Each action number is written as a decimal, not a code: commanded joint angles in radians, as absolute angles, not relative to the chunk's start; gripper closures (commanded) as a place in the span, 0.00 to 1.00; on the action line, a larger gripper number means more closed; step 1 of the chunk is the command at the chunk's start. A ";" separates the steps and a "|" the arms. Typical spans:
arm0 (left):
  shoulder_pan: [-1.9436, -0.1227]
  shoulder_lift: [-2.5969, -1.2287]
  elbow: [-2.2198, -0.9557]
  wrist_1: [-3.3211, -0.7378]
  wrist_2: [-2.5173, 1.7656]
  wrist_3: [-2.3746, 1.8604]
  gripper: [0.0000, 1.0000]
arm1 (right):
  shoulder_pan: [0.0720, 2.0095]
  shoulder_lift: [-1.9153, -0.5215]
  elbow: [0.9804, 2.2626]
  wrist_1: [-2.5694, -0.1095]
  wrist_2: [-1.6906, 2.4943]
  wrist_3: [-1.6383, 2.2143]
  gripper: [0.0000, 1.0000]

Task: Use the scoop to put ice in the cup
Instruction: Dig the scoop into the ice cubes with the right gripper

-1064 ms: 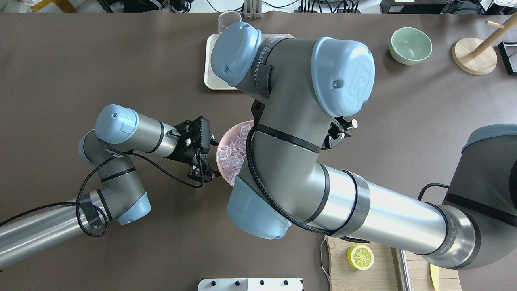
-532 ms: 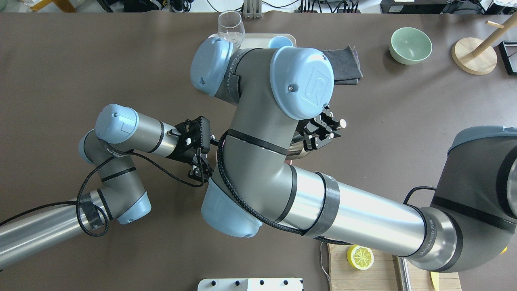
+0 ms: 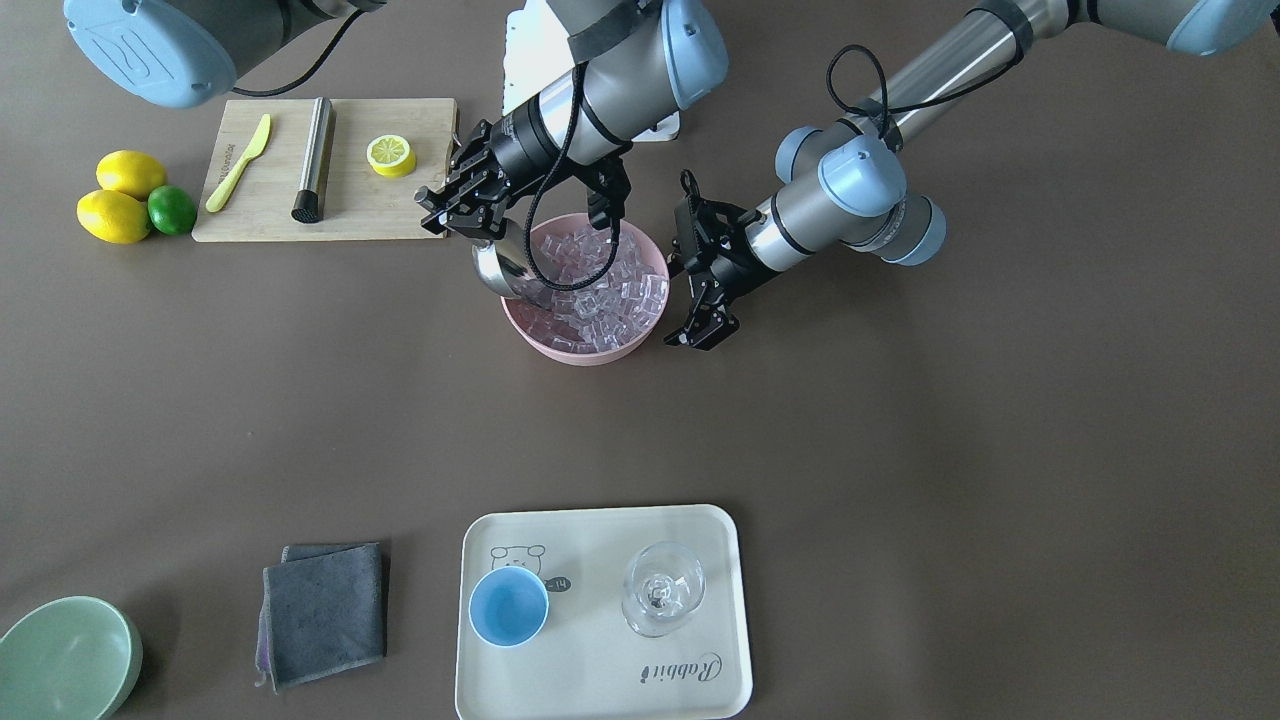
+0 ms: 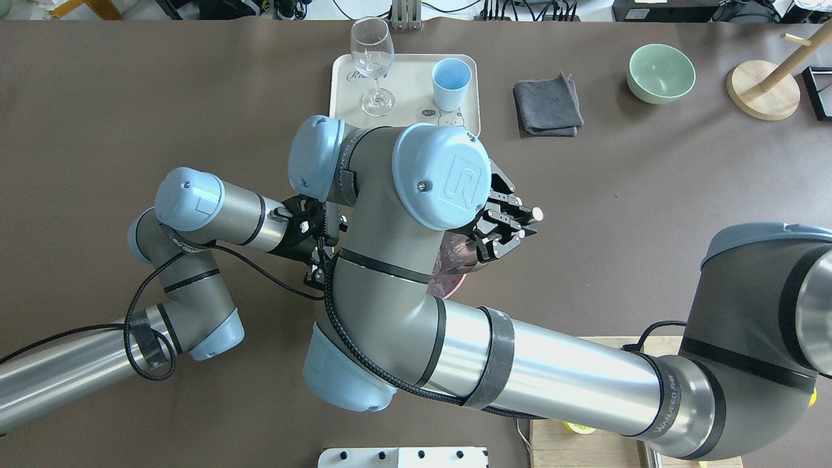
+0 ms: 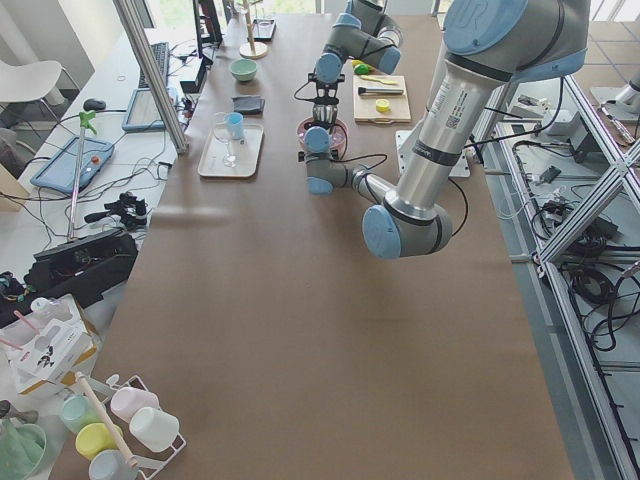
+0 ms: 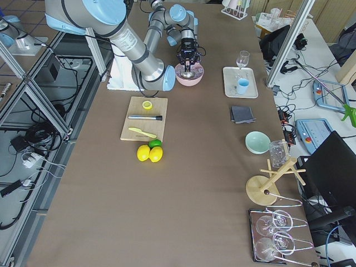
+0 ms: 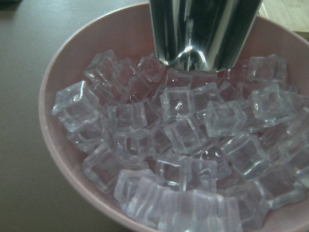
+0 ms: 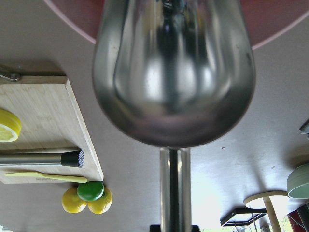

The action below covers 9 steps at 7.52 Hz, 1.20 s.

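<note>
The shiny silver metal scoop (image 3: pixel 503 268) is at the rim of the round pink bowl (image 3: pixel 580 355) near the middle of the brown counter (image 3: pixel 900 450), on the bowl's side toward the robot's right. Its long axis is steeply tilted: the short straight handle rises toward the bamboo cutting board (image 3: pixel 350 210), and the deep rounded end points down into the heap of small clear ice cubes (image 3: pixel 600 290). The right gripper (image 3: pixel 465 228) has its jaws clamped on the handle.

In the right wrist view only the scoop's rounded back shows, so its inside is hidden and I cannot tell whether it carries ice. In the left wrist view the scoop's lower edge sits at the far side of the heap with its upper part cut off by the frame; whether it touches the cubes is unclear.

The left gripper (image 3: pixel 700 335) hangs just beside the bowl's opposite side, its jaws apart with nothing between them. In the overhead view the right arm covers part of the scoop and nearly all of the bowl.

The small round light-blue cup (image 3: pixel 508 607) stands upright on the cream tray (image 3: pixel 600 680), well apart from the bowl, beside a clear stemmed glass (image 3: pixel 662 588).
</note>
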<state>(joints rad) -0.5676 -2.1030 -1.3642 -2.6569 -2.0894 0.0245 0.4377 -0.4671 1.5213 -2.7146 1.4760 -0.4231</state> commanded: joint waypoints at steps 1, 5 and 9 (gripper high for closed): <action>-0.568 -2.105 -1.362 -2.657 -2.089 0.025 0.03 | 0.423 -0.466 1.486 -2.660 1.465 -0.417 1.00; -0.568 -2.117 -1.356 -2.657 -2.086 0.023 0.03 | 0.419 -0.547 1.534 -2.530 1.465 -0.411 1.00; -0.568 -2.128 -1.356 -2.642 -2.086 0.023 0.03 | 0.419 -0.717 1.716 -2.413 1.497 -0.411 1.00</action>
